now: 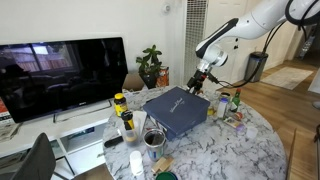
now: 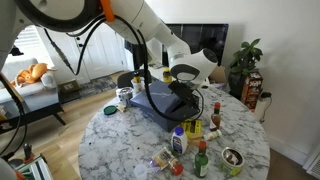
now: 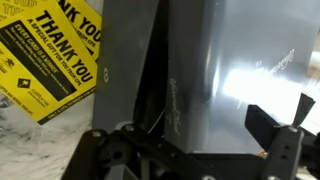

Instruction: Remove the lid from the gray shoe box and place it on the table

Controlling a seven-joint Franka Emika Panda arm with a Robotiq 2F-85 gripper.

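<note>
The gray shoe box (image 1: 178,118) stands on the round marble table (image 1: 235,150), with its blue-gray lid (image 1: 172,101) on top. Both exterior views show it, box (image 2: 152,103) and table (image 2: 120,140). My gripper (image 1: 197,84) hangs at the box's far end, just above the lid's edge, and also shows from another side (image 2: 181,88). In the wrist view the lid (image 3: 225,70) with its small script logo fills about the right half of the picture. A dark wedge-shaped gap runs beside it. My gripper (image 3: 185,140) has its fingers spread wide over the lid and holds nothing.
Bottles (image 1: 122,106), a metal cup (image 1: 153,139) and more bottles (image 1: 232,104) crowd round the box. A yellow "THANK YOU" sheet (image 3: 50,60) lies beside it. A green tin (image 2: 111,110), bottles (image 2: 196,130) and a can (image 2: 232,158) sit near the table's edges. A TV (image 1: 60,75) stands behind.
</note>
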